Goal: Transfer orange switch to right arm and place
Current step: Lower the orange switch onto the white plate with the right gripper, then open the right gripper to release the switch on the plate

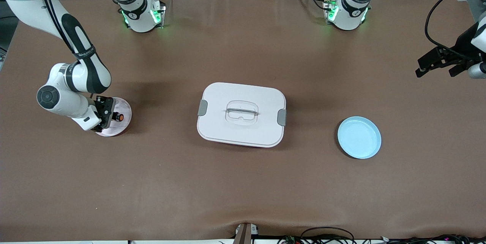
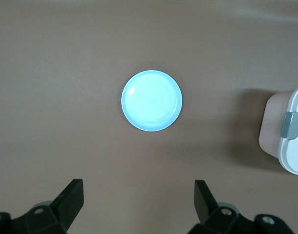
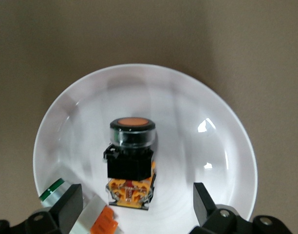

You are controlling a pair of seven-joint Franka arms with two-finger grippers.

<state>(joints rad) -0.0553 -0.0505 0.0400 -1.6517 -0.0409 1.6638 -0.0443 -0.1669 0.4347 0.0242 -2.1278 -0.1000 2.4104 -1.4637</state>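
The orange switch (image 3: 132,156), a stubby black body with an orange cap, lies on a white plate (image 3: 227,146) toward the right arm's end of the table. In the front view the switch (image 1: 120,116) shows on that plate (image 1: 123,127). My right gripper (image 3: 138,204) is open low over the plate, with a finger on either side of the switch's base and not touching it; it also shows in the front view (image 1: 108,116). My left gripper (image 1: 436,65) is open and empty, up in the air over the left arm's end of the table, and waits (image 2: 138,197).
Another switch, with a green-ringed cap, a white body and an orange base (image 3: 98,219), lies on the same plate, partly behind one finger. A closed white box with a handle (image 1: 241,114) stands mid-table. A light blue plate (image 1: 359,137) lies toward the left arm's end (image 2: 151,101).
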